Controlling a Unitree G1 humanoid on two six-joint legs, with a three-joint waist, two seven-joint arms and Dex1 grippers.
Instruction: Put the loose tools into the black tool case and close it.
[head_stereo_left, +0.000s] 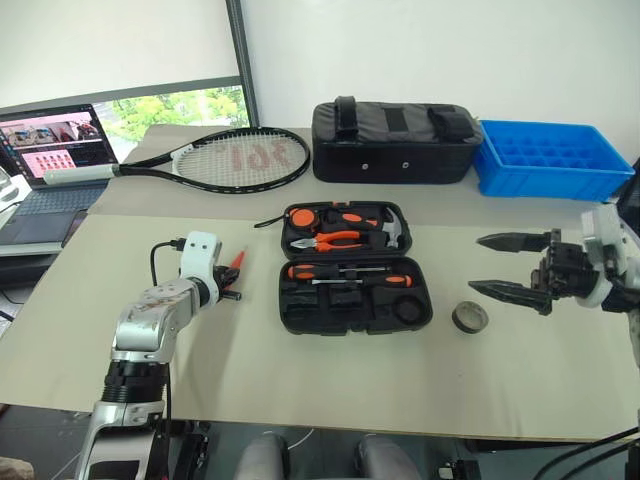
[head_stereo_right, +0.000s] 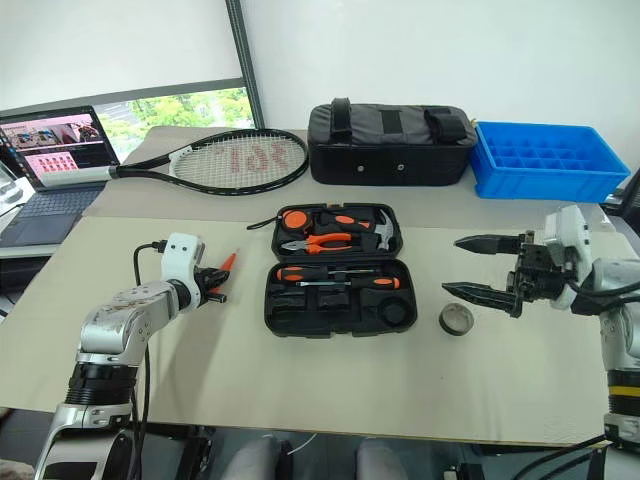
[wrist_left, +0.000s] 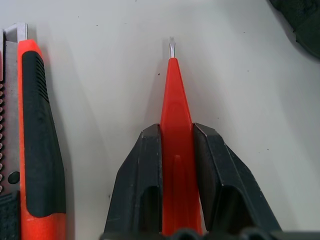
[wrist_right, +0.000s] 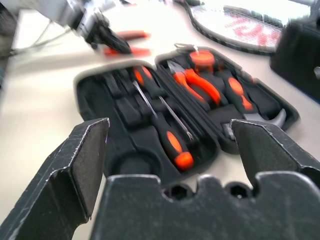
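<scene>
Tape roll (head_stereo_left: 469, 317) beside open black tool case (head_stereo_left: 355, 296) (two screwdrivers (head_stereo_left: 350, 276) slotted inside).

Beige table (head_stereo_left: 300, 390); white wall (head_stereo_left: 450, 50) behind; window (head_stereo_left: 180, 105) with greenery.

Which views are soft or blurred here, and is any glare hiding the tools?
Right wrist view: the tool case is fairly sharp, the racket behind blurs, the bright table washes out. Left wrist view: crisp on the thin orange tool between the jaws. Eye views: even light, no glare on the tools.
</scene>
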